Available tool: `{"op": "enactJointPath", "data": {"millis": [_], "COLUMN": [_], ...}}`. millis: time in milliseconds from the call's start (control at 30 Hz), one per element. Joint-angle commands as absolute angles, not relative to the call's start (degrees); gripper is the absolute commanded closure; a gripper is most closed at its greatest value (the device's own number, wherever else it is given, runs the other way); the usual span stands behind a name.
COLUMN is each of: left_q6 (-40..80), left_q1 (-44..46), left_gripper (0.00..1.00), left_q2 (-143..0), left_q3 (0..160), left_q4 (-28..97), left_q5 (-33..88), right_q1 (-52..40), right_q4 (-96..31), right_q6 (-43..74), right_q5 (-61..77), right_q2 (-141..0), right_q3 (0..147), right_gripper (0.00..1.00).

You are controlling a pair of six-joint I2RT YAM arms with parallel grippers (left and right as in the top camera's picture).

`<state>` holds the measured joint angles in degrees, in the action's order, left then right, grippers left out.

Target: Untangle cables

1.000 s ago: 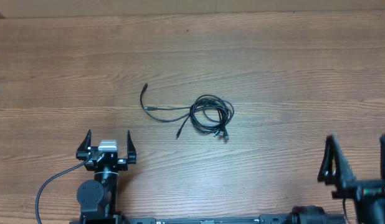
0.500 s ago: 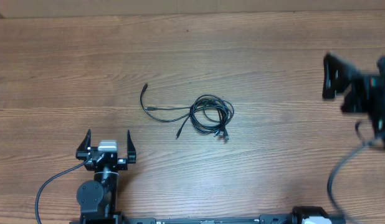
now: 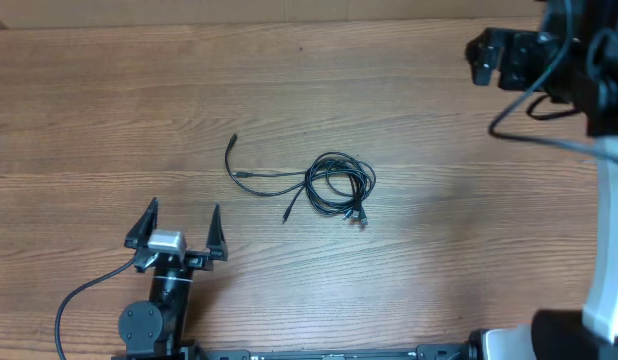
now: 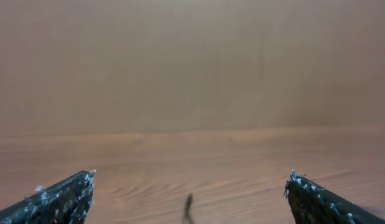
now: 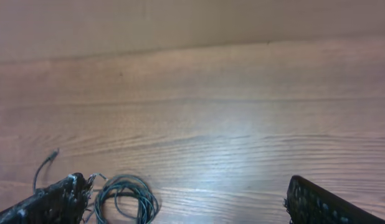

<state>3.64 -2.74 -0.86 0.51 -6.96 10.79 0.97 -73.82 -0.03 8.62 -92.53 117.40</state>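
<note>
Left tool (image 3: 183, 218) spread open, empty, at the near edge. Right tool (image 5: 186, 208) also wide open, empty, probably raised at far right; overhead is blurry there. Cables (image 3: 334, 185) mid-worktop (image 3: 439, 250), one coiled tangle, well apart from both. Nothing untangled yet.

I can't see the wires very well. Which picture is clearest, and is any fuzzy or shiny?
Overhead: clearest, the cables look sharp under even light. Left wrist: soft and hazy, only one fuzzy cable end shows. Right wrist: a bright shiny patch on the table, the cables small at the bottom edge.
</note>
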Motion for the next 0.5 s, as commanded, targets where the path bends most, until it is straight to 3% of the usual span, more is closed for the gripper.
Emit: {"op": "enactJointPath", "data": {"millis": [0,467], "left_q6": [10.94,13.82], "left_q1": [-2.98,-2.98], "left_gripper": [0.00,0.01], "left_q2": [-0.32,-0.32], "left_q3": [0.30,0.30], "left_q4": [-9.28,-11.29], "left_q5": [15.11,16.56], "right_q1": [0.71,0.69], "right_q4": [-72.93,-73.28], "right_q6": [-0.51,-0.49], "right_q5": [10.44,10.68], "right_q2": [-90.98,-90.65], "right_q3": [118.96,118.96], "right_gripper": [0.00,0.00]}}
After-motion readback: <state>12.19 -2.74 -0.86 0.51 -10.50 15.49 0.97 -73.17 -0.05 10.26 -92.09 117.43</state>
